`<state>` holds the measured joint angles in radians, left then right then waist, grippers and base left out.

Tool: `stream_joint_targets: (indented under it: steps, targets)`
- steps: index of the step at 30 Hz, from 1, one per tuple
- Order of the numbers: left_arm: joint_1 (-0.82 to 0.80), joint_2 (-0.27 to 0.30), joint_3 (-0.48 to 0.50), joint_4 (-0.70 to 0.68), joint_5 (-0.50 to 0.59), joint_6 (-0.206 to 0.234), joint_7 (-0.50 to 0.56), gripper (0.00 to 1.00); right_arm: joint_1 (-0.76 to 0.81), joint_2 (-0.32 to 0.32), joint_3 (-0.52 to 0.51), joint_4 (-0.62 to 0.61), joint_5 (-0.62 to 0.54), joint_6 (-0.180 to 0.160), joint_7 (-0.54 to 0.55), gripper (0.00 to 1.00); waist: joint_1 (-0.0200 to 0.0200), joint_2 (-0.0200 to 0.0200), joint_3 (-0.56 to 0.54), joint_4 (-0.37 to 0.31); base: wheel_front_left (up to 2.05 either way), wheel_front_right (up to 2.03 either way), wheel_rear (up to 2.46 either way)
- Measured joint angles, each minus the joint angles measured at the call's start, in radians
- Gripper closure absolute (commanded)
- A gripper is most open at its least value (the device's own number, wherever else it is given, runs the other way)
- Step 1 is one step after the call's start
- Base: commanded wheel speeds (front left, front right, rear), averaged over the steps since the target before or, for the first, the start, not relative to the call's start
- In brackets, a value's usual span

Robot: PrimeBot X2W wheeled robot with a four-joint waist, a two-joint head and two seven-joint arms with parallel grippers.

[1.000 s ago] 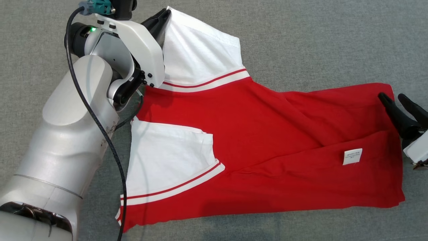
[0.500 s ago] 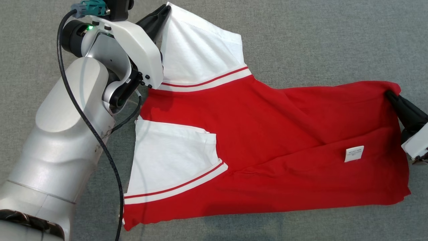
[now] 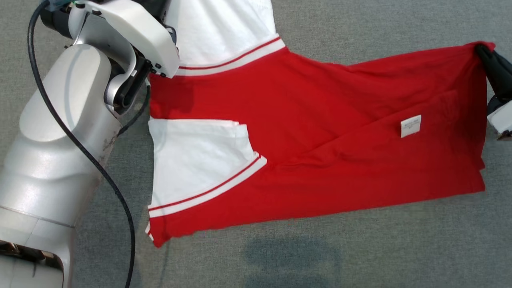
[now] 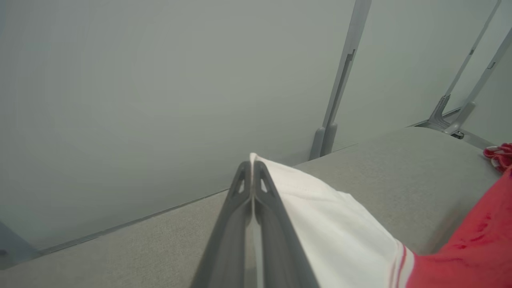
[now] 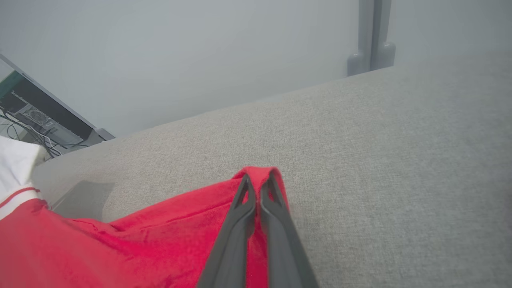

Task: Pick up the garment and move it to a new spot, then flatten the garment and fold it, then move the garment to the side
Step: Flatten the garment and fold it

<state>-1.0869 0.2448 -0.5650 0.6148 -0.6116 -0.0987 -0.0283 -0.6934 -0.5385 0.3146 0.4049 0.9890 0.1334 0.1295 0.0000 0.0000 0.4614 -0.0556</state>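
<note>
A: Check the right claw [image 5: 259, 178] first. Stood open a second ago, off to the right of the care label [image 3: 411, 126]. Now pinches shut on the red hem corner [image 5: 260, 173], up and to the right of that label.

B: Confirmed. And the left claw [image 4: 252, 170]?

A: Clamps the edge of the white sleeve [image 4: 320, 208], far to the left of the label and above it. Same grip as before.

B: Whereabouts of the T-shirt [image 3: 320, 120]?

A: Spans the grey cloth-covered desk [image 3: 400, 248], stretched between the two grips. Seems to lie mostly on the desk still, with only the held edges raised. Shows the other sleeve [image 3: 196, 160] lying over the red body, left of the label.

B: Meaning for the task?

A: Holds both far corners now, so probably ready to fold the far side over the shirt. Still creases diagonally left of the label. Shows the near side already folded over the body. Watch for cloth slipping out of such thin pinches.
</note>
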Motion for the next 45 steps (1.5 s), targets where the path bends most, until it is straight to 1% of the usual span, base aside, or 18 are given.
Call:
stream_joint_targets:
  steps: [6,11,14,16,21,23,27,30,34,38,42,45]
  targets:
    - [-0.049,-0.008,-0.004,0.029,0.015,-0.002,-0.063,1.00,-0.098,-0.012,0.060,0.071,0.008,0.000,-0.044,1.00,0.0000,0.0000,0.018,0.017,0.00,0.00,0.00]
    - [-0.048,-0.009,-0.014,0.024,0.011,-0.007,-0.087,1.00,-0.115,-0.040,0.122,0.088,0.034,0.000,-0.070,1.00,0.0000,0.0000,0.022,0.032,0.00,0.00,0.00]
    - [-0.034,-0.004,-0.017,-0.010,-0.003,-0.007,-0.091,1.00,-0.114,-0.055,0.152,0.081,0.060,0.000,-0.083,1.00,-0.0001,0.0000,0.015,0.035,0.00,0.00,0.00]
    - [-0.007,0.004,-0.018,-0.040,-0.016,-0.015,-0.090,1.00,-0.110,-0.072,0.166,0.070,0.077,0.000,-0.088,1.00,-0.0001,0.0000,0.007,0.036,0.00,0.00,0.00]
    - [0.111,0.051,-0.027,-0.148,-0.037,-0.011,-0.053,1.00,-0.061,-0.108,0.194,0.058,0.109,0.000,-0.096,1.00,0.0000,0.0000,-0.018,0.038,0.00,0.00,0.00]
    - [0.162,0.070,-0.024,-0.214,-0.064,0.006,-0.031,1.00,-0.039,-0.121,0.208,0.052,0.125,0.000,-0.096,1.00,0.0000,0.0000,-0.028,0.039,0.00,0.00,0.00]
    - [0.280,0.114,-0.026,-0.381,-0.086,0.054,0.025,1.00,-0.004,-0.137,0.215,0.032,0.149,0.000,-0.096,1.00,0.0000,0.0000,-0.041,0.043,0.00,0.00,0.00]
    - [0.381,0.157,-0.025,-0.510,-0.087,0.110,0.063,1.00,0.014,-0.152,0.218,0.030,0.156,0.000,-0.097,1.00,0.0000,0.0000,-0.046,0.048,0.00,0.00,0.00]
    - [0.504,0.209,-0.013,-0.657,-0.114,0.174,0.081,1.00,0.040,-0.164,0.218,0.030,0.186,0.000,-0.098,1.00,0.0000,0.0000,-0.051,0.058,0.00,0.00,0.00]
    - [0.602,0.231,-0.006,-0.752,-0.124,0.227,0.090,1.00,0.074,-0.171,0.217,0.031,0.200,0.000,-0.099,1.00,0.0000,0.0000,-0.056,0.074,0.00,0.00,0.00]
    - [0.675,0.249,-0.002,-0.824,-0.134,0.275,0.103,1.00,0.100,-0.192,0.210,0.032,0.207,0.000,-0.114,1.00,0.0000,0.0000,-0.058,0.081,0.00,0.00,0.00]
    - [0.726,0.248,-0.002,-0.864,-0.141,0.295,0.107,1.00,0.116,-0.193,0.206,0.034,0.207,0.000,-0.140,1.00,0.0000,0.0000,-0.058,0.083,0.00,0.00,0.00]
